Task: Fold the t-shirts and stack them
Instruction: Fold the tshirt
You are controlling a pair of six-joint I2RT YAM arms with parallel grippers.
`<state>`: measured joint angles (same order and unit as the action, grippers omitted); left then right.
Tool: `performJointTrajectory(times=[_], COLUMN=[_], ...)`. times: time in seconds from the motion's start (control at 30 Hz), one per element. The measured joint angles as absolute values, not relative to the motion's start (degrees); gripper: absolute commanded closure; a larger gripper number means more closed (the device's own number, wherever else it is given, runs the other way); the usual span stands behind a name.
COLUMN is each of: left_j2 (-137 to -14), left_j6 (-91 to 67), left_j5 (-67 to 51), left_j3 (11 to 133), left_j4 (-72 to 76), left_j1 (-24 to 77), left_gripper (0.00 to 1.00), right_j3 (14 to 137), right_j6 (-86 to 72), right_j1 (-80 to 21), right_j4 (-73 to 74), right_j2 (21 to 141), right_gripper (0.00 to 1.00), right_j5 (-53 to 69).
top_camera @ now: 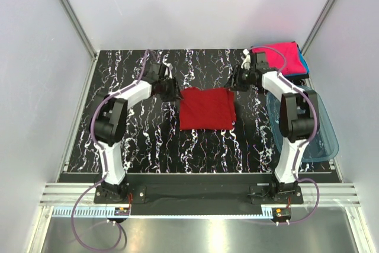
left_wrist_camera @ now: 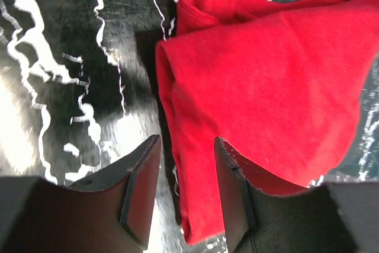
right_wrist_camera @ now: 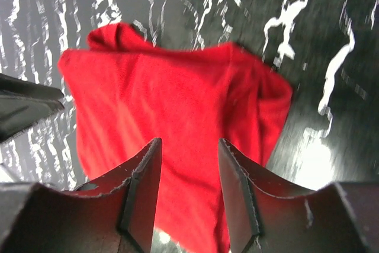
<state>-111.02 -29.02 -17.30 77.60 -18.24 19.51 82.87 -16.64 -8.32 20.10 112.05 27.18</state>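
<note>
Plainly, the red t-shirt [top_camera: 206, 108] lies between left gripper [top_camera: 176, 92] and right gripper [top_camera: 236, 82], 1 far corner beside each; both jaws stand parted, empty.

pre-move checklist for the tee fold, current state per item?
1. left gripper open: ok, jaws apart above the red t-shirt edge.
2. right gripper open: ok, jaws apart above the opposite edge.
3. Cloth clear of both grippers' fingers: cannot tell.
4. Fold tidy: not ok, roughly rectangular but far corners bunched.
5. Stack in place: ok, pink t-shirt lies on the teal-blue t-shirt at the far right corner.
6. Red t-shirt stacked: not ok, it lies mid-table, apart from the stack.
</note>
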Motion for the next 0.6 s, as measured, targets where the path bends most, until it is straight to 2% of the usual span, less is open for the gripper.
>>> performJointTrajectory(times=[0.27,0.33,0.37,0.4,0.47,0.5,0.53,0.57,0.6], left_j2=[-117.3,-118.1,-118.4,-118.8,-119.8,-120.3,-120.9,-121.4,-121.8], left_j6=[-26.3,-25.9,-25.9,-25.9,-26.1,-26.1,-26.5,-26.7,-27.0], left_j5=[-18.7,-19.0,-19.3,-19.7,-20.7,-21.4,-22.2,-23.0,-23.9], left_j3=[84.1,85.6,86.2,86.7,87.3,87.4,87.4,87.4,87.4], left_j4=[-19.0,-19.0,-18.8,-18.7,-17.8,-17.2,-16.6,-16.2,-15.9], left_j1=[19.4,19.1,18.9,18.7,18.4,18.3,18.2,18.1,17.9], left_gripper=[0.54,0.55,0.57,0.66,0.79,0.9,0.95,1.0,1.0], right_j3=[89.2,90.1,90.6,91.2,92.1,92.3,92.3,92.3,92.2], right_j6=[-15.2,-15.1,-14.9,-14.8,-14.3,-14.4,-14.4,-14.4,-14.6], right_j1=[-8.3,-8.3,-8.3,-8.3,-8.3,-8.3,-8.3,-8.3,-8.3], right_j4=[21.4,22.0,22.2,22.2,22.1,22.1,21.6,21.3,20.9], right_j2=[120.3,121.7,122.3,122.9,124.0,124.3,124.6,124.8,125.0], right_gripper=[0.5,0.56,0.62,0.78,0.89,0.94,1.0,1.0,1.0], right_j5=[28.2,28.2,28.1,28.1,27.9,27.8,27.8,27.7,27.7])
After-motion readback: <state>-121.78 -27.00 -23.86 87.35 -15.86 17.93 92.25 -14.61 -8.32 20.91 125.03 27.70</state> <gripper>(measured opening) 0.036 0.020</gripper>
